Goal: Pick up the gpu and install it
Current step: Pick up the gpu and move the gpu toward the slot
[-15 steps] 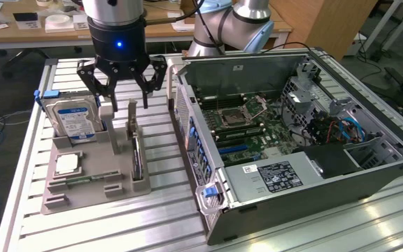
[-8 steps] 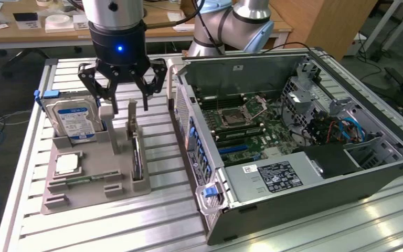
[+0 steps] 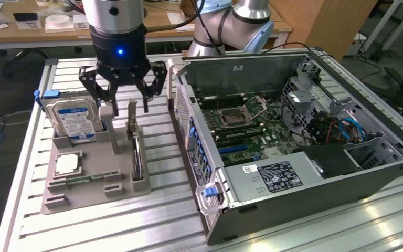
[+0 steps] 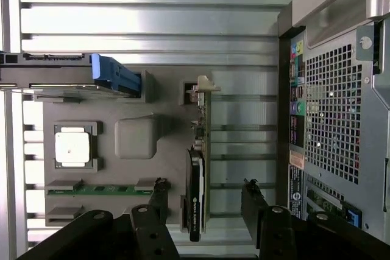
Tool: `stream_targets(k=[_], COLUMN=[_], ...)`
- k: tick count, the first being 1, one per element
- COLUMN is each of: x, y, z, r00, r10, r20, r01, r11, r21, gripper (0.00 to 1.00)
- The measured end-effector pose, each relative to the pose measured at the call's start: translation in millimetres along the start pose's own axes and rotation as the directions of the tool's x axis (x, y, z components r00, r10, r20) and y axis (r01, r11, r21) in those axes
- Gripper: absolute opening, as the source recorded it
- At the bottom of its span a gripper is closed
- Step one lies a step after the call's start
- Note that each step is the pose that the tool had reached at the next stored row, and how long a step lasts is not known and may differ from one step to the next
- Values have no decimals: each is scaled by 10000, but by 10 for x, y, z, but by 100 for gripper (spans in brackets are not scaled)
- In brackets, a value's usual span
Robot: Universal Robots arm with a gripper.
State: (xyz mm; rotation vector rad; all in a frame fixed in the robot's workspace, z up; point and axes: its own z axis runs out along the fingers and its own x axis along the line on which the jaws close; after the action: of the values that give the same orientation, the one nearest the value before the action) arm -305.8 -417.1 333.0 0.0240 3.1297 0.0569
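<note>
Arm vertical, end effector (image 3: 129, 109) spread open over the gpu (image 3: 137, 152), which stands on edge in the gray holder (image 3: 96, 160), seemingly untouched; hard drive (image 3: 75, 118) on the exterior view's left, open computer case (image 3: 293, 184) on its right.

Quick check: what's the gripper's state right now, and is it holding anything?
Gripper: open, holding nothing, jaws spread above the gpu, which stands on edge in the gray holder.
</note>
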Motion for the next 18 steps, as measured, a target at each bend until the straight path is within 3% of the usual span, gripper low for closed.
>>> stream_targets(k=[5, 10, 18], x=[0, -4, -15], y=[-4, -14, -109], z=[46, 121, 194], r00=[10000, 9999, 9999], r10=[0, 5, 6], r20=[-7, -160, -163], r01=[0, -5, -6], r11=[10000, 10000, 10000], r21=[1, 3, 5], gripper=[60, 60, 60])
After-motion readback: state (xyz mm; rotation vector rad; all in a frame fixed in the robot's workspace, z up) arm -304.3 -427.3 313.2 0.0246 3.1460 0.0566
